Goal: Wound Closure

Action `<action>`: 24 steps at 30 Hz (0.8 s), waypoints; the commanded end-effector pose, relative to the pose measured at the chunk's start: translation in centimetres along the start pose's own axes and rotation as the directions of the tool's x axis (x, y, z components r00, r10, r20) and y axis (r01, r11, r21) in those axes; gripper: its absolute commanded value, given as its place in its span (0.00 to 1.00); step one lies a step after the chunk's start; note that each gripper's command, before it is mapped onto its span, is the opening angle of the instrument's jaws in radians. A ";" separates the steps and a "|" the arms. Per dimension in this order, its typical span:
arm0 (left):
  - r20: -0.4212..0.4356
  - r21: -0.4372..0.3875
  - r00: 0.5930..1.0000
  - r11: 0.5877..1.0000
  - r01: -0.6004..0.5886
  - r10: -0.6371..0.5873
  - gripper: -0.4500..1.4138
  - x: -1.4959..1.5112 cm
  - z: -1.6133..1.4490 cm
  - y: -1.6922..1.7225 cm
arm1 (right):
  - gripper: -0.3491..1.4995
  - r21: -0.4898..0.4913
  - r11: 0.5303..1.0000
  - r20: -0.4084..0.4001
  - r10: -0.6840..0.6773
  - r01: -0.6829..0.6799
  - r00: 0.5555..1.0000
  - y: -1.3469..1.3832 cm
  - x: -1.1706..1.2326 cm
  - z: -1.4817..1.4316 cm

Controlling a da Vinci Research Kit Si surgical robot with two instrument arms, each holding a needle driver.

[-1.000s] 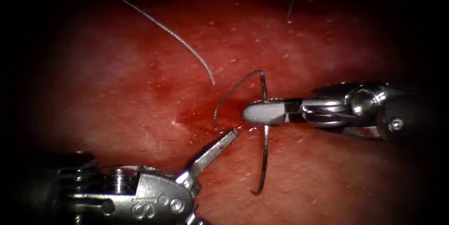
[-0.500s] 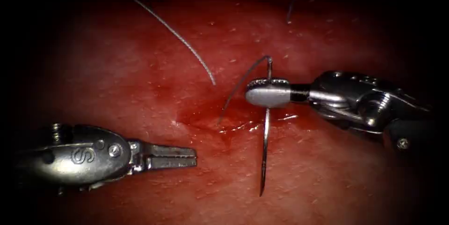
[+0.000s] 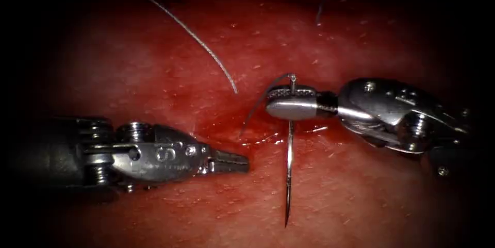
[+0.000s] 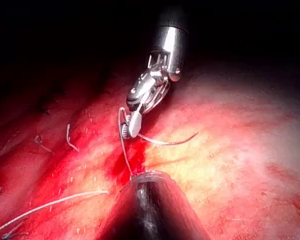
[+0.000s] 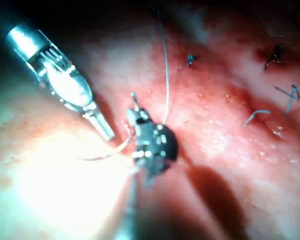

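Note:
My right tool (image 3: 270,102) is shut on the curved needle (image 3: 289,176) close to its tail end. The needle hangs free of the tissue (image 3: 371,201), its tip pointing down below the cut (image 3: 227,127). Thread (image 3: 258,103) runs from the needle's tail down into the wet cut. My left tool (image 3: 240,162) lies left of the needle, below the cut, jaws shut on nothing. The left wrist view has the right tool (image 4: 130,129), the needle (image 4: 167,143) and the thread (image 4: 123,150). The right wrist view has the left tool (image 5: 106,131) beside the right tool (image 5: 140,120).
A long loose thread (image 3: 191,34) lies across the tissue from the upper left toward the cut. A short cut end (image 3: 327,1) sits at the far upper right. Red fluid pools at the cut. Earlier stitches with cut ends (image 5: 285,92) lie further along.
The left tool's jaws have shut; it swung out to the left, then came back right toward the needle. The right tool rose a little, turning the needle to hang straighter.

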 end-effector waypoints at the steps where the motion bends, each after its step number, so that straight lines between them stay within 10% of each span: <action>1: 0.007 0.004 1.000 1.000 -0.004 0.004 0.00 0.00 0.11 -0.04 | 0.00 0.001 1.000 -0.008 -0.022 0.022 1.000 -0.02 -0.01 0.05; 24: 0.172 0.004 0.984 0.999 -0.038 0.037 0.00 -0.11 0.52 -0.53 | 0.00 -0.012 0.993 -0.022 -0.119 0.119 0.993 -0.07 0.05 0.05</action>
